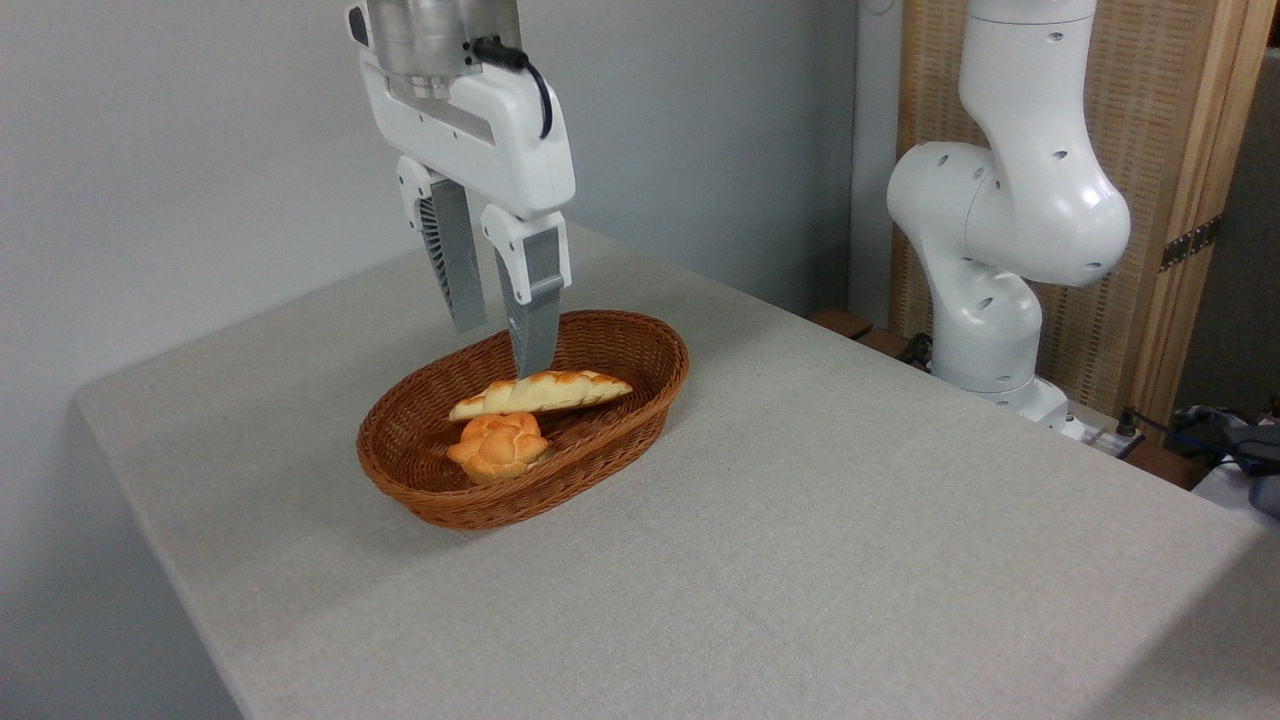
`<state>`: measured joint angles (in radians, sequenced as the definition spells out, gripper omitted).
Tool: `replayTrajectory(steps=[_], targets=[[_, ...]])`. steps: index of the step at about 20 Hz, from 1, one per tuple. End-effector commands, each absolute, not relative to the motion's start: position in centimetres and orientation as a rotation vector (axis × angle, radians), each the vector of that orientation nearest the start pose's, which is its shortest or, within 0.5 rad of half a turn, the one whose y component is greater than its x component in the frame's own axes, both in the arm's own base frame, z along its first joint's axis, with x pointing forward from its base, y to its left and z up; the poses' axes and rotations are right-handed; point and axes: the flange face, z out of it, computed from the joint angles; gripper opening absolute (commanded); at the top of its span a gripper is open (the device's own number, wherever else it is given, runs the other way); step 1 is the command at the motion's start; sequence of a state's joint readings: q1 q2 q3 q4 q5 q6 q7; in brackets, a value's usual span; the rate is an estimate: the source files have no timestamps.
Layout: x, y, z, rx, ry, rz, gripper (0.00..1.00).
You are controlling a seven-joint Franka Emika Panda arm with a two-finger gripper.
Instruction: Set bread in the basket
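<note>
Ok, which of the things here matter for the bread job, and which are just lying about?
For the job:
long braided bread, lying in the basket
wicker basket
gripper, open, above the basket

Just there:
round orange bun, also in the basket

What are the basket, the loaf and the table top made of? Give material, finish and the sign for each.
Basket: woven wicker or rattan, reddish-brown, slight sheen; visible weave and braided rim.
Loaf: looks like baked bread, possibly a foam or plastic replica; matte golden crust, pale sides, very even colour.
Table top: grey cloth-like covering, matte; fine woven texture.
</note>
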<state>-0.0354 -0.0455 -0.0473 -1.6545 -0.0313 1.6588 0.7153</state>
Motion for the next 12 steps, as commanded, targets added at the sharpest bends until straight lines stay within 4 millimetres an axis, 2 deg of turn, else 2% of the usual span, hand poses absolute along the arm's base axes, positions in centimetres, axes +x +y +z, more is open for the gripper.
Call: replayTrajectory(steps=[1,12], targets=[[55.55,-4.81,62.31,-2.893,1.217,-0.029,1.00],[55.33,-4.92,62.42,-2.904,1.218,-0.034,1.00]])
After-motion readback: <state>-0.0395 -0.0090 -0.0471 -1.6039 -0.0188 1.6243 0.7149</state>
